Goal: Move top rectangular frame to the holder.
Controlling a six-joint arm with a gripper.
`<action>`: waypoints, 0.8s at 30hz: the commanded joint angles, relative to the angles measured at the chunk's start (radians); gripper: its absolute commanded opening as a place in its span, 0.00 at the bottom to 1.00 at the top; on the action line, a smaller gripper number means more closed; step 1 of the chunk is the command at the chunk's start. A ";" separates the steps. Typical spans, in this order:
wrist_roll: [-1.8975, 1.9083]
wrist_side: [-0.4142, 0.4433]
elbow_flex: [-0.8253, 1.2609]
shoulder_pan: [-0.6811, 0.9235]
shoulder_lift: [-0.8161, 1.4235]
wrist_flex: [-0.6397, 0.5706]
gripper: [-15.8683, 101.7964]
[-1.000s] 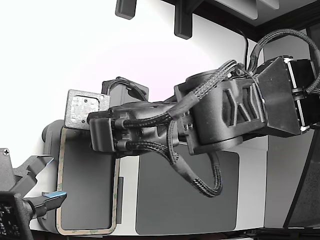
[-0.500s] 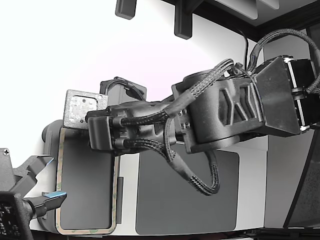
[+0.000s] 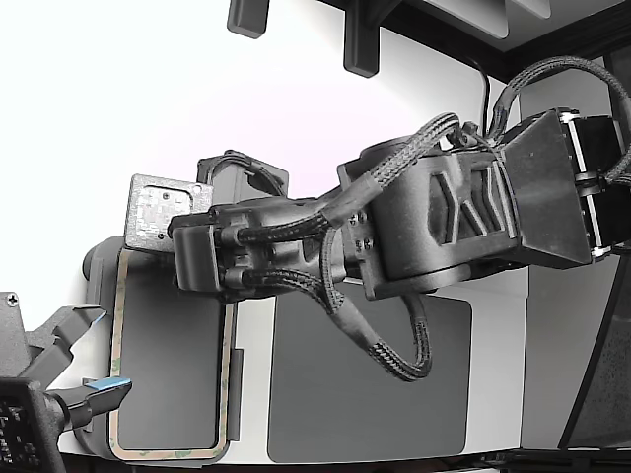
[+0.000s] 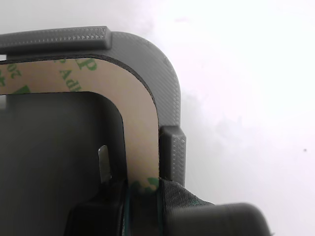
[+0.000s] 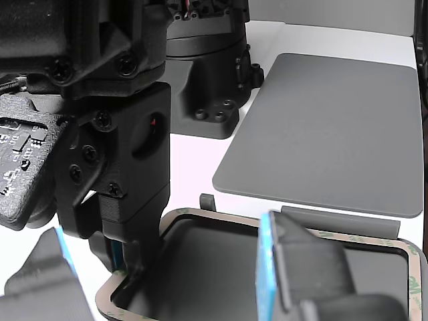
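Tan-olive w/ mottled green print, the top rectangular frame (image 3: 117, 365) is a thin flat rounded-rectangle outline w/ open centre. It lies in the holder (image 4: 167, 93), a grey textured plate w/ raised tabs along its edge, at the exterior view's lower left. Wrist view shows one rounded corner of frame (image 4: 140, 113) up close, green lettering on tan, sitting just inside holder rim.

Gripper (image 4: 140, 196) is down at that frame edge; its fingers (image 4: 110, 206) sit either side of the strip, so it looks clamped on the frame, though contact is partly hidden. Other view: gripper (image 5: 130, 257) reaches into the frame (image 5: 200, 215) near its corner.

Dark grey mat (image 3: 370, 379) lies beside the holder, toward exterior view's right. 2nd arm w/ blue-tipped gripper (image 3: 99, 392) sits at the exterior view's lower left, overlapping the frame's side and blocking part of it in other view (image 5: 294, 267). Main arm body (image 3: 434, 227) w/ braided cables covers the holder's upper end.
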 commanded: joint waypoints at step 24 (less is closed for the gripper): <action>-0.023 0.002 0.003 -0.018 0.025 -0.029 0.51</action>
